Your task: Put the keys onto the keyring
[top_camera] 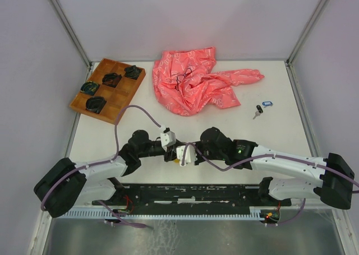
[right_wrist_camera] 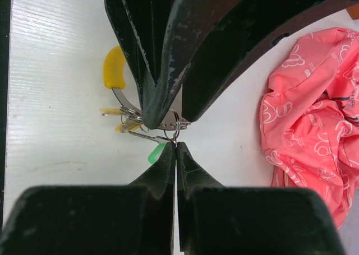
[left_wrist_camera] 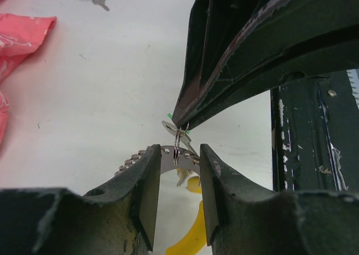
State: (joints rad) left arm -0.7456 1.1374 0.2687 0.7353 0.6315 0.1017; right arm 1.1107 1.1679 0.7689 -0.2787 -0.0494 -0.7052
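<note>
The keyring is a grey metal arc with a yellow grip and is held above the table between both arms. Yellow-tagged keys hang on it. My right gripper is shut on the small split ring of a green-tagged key, which loops around the keyring's band. My left gripper faces it from the other side, jaws apart, with the keyring's band crossing between its fingertips. In the top view both grippers meet at the table's front middle. A blue key and a black key lie far right.
A crumpled pink cloth with a thin dark cord lies at the back middle. A wooden compartment tray holding dark items stands at the back left. White walls enclose the table on three sides.
</note>
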